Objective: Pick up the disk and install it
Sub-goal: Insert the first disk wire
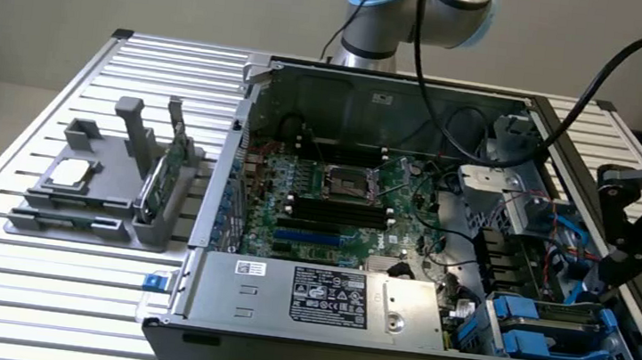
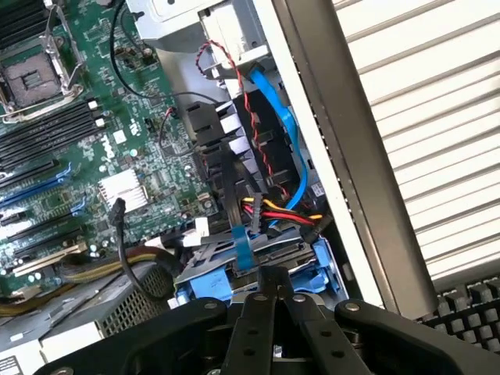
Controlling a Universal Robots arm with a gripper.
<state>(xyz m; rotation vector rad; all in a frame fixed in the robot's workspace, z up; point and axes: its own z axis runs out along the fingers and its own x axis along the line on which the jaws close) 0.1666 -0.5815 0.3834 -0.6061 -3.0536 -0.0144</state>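
Observation:
The disk (image 1: 534, 331), grey metal in a bright blue carrier, lies in the drive bay at the front corner of the open computer case, on the exterior view's right. In the wrist view the disk (image 2: 212, 264) lies just beyond my fingertips, with black, red and yellow cables running down to it. My black gripper (image 1: 612, 268) hangs a little above the bay, close to the case's right wall. In the wrist view the gripper (image 2: 270, 275) has its fingers pressed together with nothing between them.
The motherboard (image 1: 332, 190) fills the case floor, and a power supply (image 1: 321, 297) lies along the front. A blue cable (image 2: 277, 117) and a red-black wire pair run above the bay. A grey fixture (image 1: 104, 198) on the slatted table holds a silver chip (image 1: 71, 173) and a green card (image 1: 161, 172).

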